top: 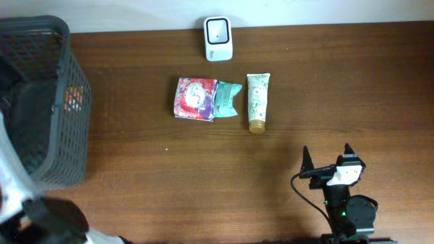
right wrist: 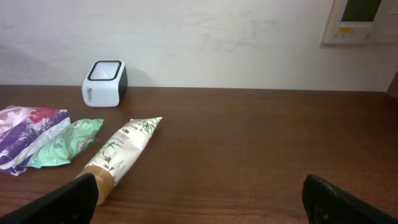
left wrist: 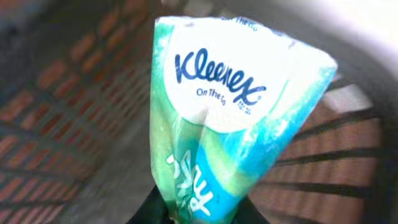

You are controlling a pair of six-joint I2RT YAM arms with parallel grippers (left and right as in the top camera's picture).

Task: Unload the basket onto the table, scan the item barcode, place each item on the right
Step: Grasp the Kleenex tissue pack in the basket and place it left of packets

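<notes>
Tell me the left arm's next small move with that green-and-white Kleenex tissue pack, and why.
Probably lift straight up. The left gripper appears closed on the green-and-white Kleenex tissue pack, inside the dark mesh plastic basket; it must clear the walls before reaching the white box-shaped scanner.

The right arm (top: 352,211) is showing matte black housings, with a round joint body where a small green light (top: 342,214) is glowing. A white block (top: 346,174) is capping the wrist behind the right gripper (top: 327,154), whose 2 fingers (top: 306,161) are tapering to black points. A thin black cable (top: 297,184) is looping beside it. From the right wrist camera those fingers are appearing smooth, rounded and dark. The left arm (top: 17,196) is appearing blurred at the frame's edge, in white and black.
</notes>
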